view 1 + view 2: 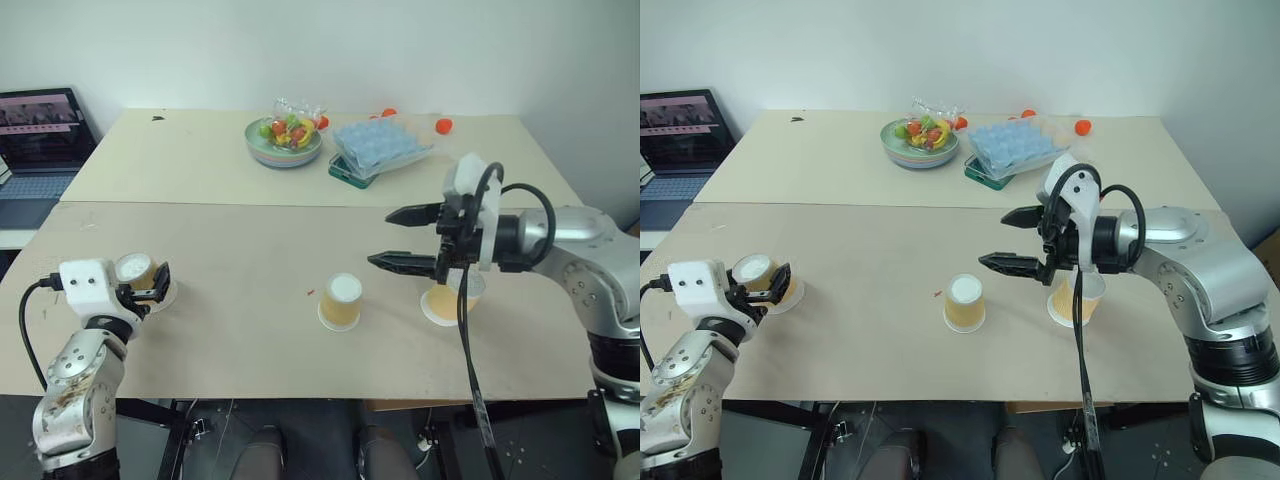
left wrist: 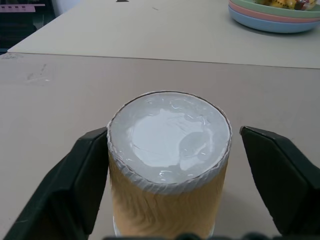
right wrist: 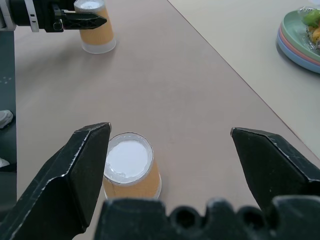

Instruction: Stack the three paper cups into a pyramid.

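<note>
Three tan-orange paper cups stand on the table, and the two I see whole are upside down with the white base up. The left cup [image 1: 136, 270] [image 2: 167, 150] sits between the fingers of my left gripper [image 1: 150, 283] [image 2: 173, 131]. One finger touches its side and the other stands a little apart. The middle cup [image 1: 341, 300] [image 3: 130, 167] stands alone near the table's centre. My right gripper [image 1: 381, 238] [image 3: 170, 130] hovers wide open and empty above the table, to the right of the middle cup. The right cup [image 1: 446, 302] is partly hidden behind that gripper and its cable.
At the back of the table are a pale green fruit bowl [image 1: 284, 142], a blue moulded tray [image 1: 381, 146] and small orange balls [image 1: 443, 125]. A laptop [image 1: 40, 140] sits off the table's left side. The front edge [image 1: 330, 398] runs in front of the cups.
</note>
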Available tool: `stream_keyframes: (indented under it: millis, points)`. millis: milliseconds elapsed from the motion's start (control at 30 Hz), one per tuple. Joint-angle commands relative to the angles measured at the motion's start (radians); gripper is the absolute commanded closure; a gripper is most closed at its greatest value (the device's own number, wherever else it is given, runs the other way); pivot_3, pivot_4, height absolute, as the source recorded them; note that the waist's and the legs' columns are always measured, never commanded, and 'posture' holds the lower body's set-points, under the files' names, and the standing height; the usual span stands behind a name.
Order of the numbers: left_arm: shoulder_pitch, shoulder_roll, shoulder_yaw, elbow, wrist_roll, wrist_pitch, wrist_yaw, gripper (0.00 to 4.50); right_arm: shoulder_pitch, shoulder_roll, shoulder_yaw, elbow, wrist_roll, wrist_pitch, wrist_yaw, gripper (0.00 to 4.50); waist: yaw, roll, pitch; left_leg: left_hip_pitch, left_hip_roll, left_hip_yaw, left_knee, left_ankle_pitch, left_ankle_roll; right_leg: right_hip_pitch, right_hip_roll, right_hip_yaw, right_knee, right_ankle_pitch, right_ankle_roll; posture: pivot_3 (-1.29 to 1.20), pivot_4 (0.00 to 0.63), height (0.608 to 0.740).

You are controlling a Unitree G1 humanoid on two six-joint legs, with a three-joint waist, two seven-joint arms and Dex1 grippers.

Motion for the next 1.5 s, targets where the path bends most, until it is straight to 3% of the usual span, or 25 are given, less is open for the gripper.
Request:
stream_keyframes:
  millis: [33, 300, 467, 600, 733, 1100, 1500]
  points:
    - [-0.019, 0.018, -0.006, -0.009, 0.012, -0.044, -0.002, 1.81, 0.002, -0.013, -0.048, -0.037, 0.019, 0.008, -0.011, 0.0, 0.0, 0.0, 0.0, 0.0, 0.0, 0.0, 0.0, 0.0, 0.0, 0.0, 0.0, 0.0, 0.0, 0.0, 0.0, 0.0, 0.15, 0.74]
    - [-0.168, 0.103, -0.087, -0.005, 0.008, -0.019, -0.061, 1.93, 0.014, -0.012, -0.064, -0.054, 0.025, 0.022, -0.029, 0.0, 0.004, 0.0, 0.0, -0.001, 0.0, 0.0, 0.0, 0.0, 0.0, 0.0, 0.0, -0.001, 0.0, 0.0, 0.0, 0.0, 0.15, 0.74]
    - [-0.21, 0.217, -0.235, -0.003, -0.024, -0.021, -0.291, 1.93, 0.04, -0.009, -0.091, -0.088, 0.041, 0.045, -0.061, 0.0, 0.001, 0.0, 0.0, -0.001, 0.0, 0.0, 0.0, 0.0, 0.0, 0.0, 0.0, 0.0, -0.001, 0.0, 0.0, 0.0, 0.15, 0.74]
    - [-0.207, 0.333, -0.292, 0.061, -0.053, -0.076, -0.531, 1.93, 0.072, -0.02, -0.125, -0.123, 0.064, 0.072, -0.09, 0.0, -0.013, 0.0, 0.0, -0.002, 0.001, 0.001, -0.002, 0.0, 0.0, -0.003, 0.002, 0.001, -0.001, 0.0, 0.0, 0.0, 0.15, 0.74]
    - [-0.235, 0.387, -0.357, 0.108, -0.067, -0.14, -0.715, 1.93, 0.092, -0.03, -0.157, -0.149, 0.082, 0.094, -0.119, 0.0, -0.01, 0.001, 0.0, -0.002, 0.002, 0.001, -0.002, 0.0, 0.0, -0.003, 0.002, 0.0, 0.0, -0.001, -0.001, 0.0, 0.15, 0.74]
    - [-0.371, 0.334, -0.545, 0.218, -0.027, -0.249, -0.93, 1.93, 0.145, -0.043, -0.23, -0.227, 0.139, 0.143, -0.212, 0.0, 0.0, 0.0, 0.0, -0.003, 0.003, 0.001, -0.001, 0.0, 0.0, -0.003, 0.002, 0.0, -0.001, -0.001, -0.001, 0.0, 0.15, 0.74]
    - [-0.493, 0.232, -0.595, 0.385, 0.033, -0.292, -0.933, 1.93, 0.19, -0.076, -0.289, -0.289, 0.197, 0.184, -0.293, 0.0, -0.004, 0.0, 0.0, -0.003, 0.003, 0.001, -0.001, 0.0, 0.001, -0.002, 0.003, 0.0, 0.0, -0.001, -0.001, 0.0, 0.15, 0.74]
